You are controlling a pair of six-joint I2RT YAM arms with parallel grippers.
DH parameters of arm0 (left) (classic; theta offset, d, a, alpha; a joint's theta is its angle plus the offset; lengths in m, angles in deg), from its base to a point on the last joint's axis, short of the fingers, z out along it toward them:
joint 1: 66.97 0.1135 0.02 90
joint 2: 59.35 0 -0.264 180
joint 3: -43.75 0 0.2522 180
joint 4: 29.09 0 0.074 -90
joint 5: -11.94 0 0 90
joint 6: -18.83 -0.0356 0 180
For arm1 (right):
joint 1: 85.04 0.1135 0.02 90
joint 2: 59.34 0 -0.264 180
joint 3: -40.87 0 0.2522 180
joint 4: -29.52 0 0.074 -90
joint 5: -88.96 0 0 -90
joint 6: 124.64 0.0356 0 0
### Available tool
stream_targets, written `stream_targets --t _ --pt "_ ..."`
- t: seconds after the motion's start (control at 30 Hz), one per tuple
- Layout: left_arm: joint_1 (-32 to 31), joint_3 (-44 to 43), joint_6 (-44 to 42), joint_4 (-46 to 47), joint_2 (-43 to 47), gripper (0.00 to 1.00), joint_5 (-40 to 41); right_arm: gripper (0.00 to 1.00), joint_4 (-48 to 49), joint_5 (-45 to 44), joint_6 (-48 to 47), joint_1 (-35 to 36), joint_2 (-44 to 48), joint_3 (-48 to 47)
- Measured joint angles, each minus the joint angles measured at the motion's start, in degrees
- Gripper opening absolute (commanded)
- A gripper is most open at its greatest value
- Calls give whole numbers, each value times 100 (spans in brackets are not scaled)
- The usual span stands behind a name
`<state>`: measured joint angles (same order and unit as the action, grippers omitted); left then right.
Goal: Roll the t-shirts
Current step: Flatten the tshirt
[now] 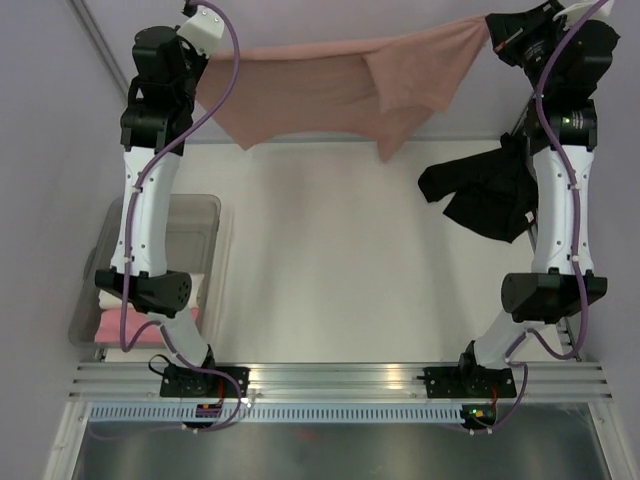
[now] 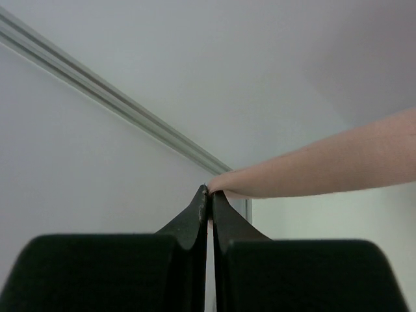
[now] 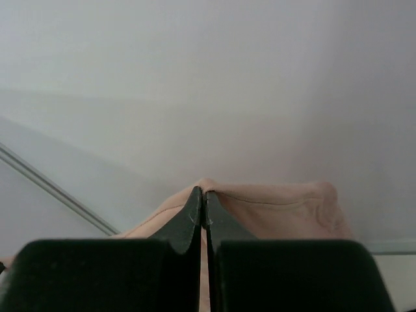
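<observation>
The salmon-pink t-shirt [image 1: 340, 90] hangs stretched in the air between my two raised grippers, above the far end of the table. My left gripper [image 1: 205, 40] is shut on its left edge; in the left wrist view [image 2: 209, 190] the cloth [image 2: 325, 166] runs off to the right from the closed tips. My right gripper [image 1: 492, 38] is shut on its right edge; in the right wrist view [image 3: 203, 192] the hem [image 3: 273, 208] drapes over the tips. A black t-shirt [image 1: 485, 190] lies crumpled on the table at the right, partly behind the right arm.
A translucent grey plastic bin [image 1: 200, 225] stands at the left, holding a bright pink roll [image 1: 125, 325] and a cream roll [image 1: 195, 288], partly hidden by the left arm. A metal rail [image 1: 340, 380] runs along the near edge.
</observation>
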<state>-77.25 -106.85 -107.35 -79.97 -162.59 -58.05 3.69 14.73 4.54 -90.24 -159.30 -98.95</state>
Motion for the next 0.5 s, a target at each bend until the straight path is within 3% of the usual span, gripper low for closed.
stream_targets --t 0.1,0.3,0.5 --pt "11 715 -2 133 393 2 -284 0 -74 -96 -125 39 522 520" --pt "46 3399 -74 -11 1718 2 -1453 0 -302 -367 -278 55 2487 3681" --pt "7 5921 -479 -184 2509 2 -2050 0 -1014 -402 -540 55 3436 5692"
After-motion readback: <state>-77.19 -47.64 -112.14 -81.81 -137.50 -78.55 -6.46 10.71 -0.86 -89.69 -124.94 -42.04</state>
